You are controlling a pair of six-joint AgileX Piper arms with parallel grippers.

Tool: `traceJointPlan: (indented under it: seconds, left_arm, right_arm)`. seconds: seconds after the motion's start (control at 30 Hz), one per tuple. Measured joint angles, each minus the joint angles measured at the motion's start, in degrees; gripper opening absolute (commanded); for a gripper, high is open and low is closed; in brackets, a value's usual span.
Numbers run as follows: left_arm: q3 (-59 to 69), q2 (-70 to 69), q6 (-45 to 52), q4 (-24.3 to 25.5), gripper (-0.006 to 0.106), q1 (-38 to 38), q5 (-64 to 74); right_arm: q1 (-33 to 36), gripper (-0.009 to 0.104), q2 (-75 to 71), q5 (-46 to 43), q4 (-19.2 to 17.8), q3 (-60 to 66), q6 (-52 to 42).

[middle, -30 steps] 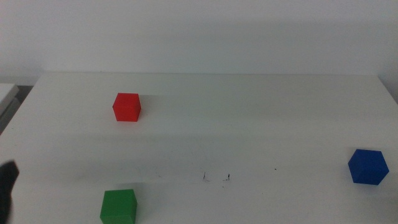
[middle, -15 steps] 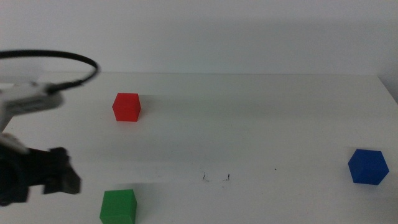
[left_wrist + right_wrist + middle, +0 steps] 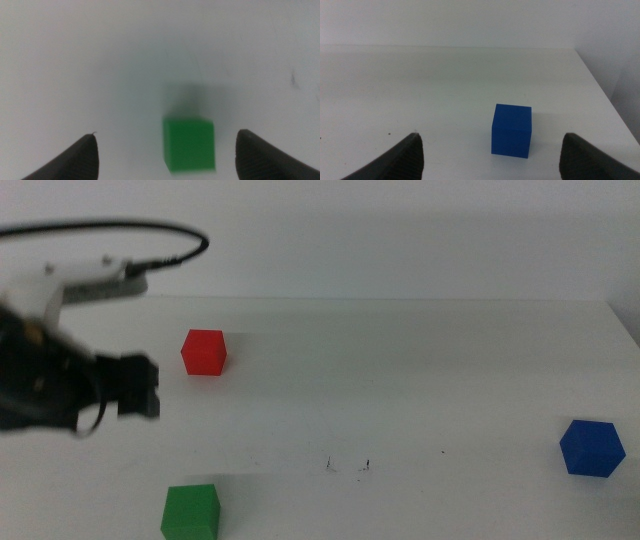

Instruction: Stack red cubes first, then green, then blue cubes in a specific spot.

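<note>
The green cube (image 3: 190, 511) sat nearest, at seven o'clock on the white table (image 3: 420, 380), apart from everything. The two pen ticks (image 3: 347, 465) lay bare near six o'clock, the blue cube (image 3: 591, 447) alone at four. The left gripper (image 3: 140, 385) hung at nine o'clock, jaws spread wide and empty. The red cube (image 3: 204, 352) stood farthest, at ten. The right gripper (image 3: 487, 165), jaws wide apart, faced the blue cube (image 3: 511, 130).

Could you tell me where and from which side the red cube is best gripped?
Probably from straight above, jaws closing on two opposite vertical faces of the red cube. It sits flat and alone on the table, so every side looks free. The open left gripper is nearest.
</note>
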Motion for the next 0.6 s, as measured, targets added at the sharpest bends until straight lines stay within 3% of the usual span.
traceJointPlan:
  seconds: [0.2, 0.6]
  left_arm:
    - [-15.6, 13.8, 0.1, 5.5, 0.094, 0.0, 2.3]
    - [-46.6, 46.8, 5.9, 8.0, 0.094, 0.2, 4.1]
  right_arm:
    - [0.0, 0.092, 0.0, 0.0, 0.0, 0.0, 0.0]
    - [0.0, 0.092, 0.0, 0.0, 0.0, 0.0, 0.0]
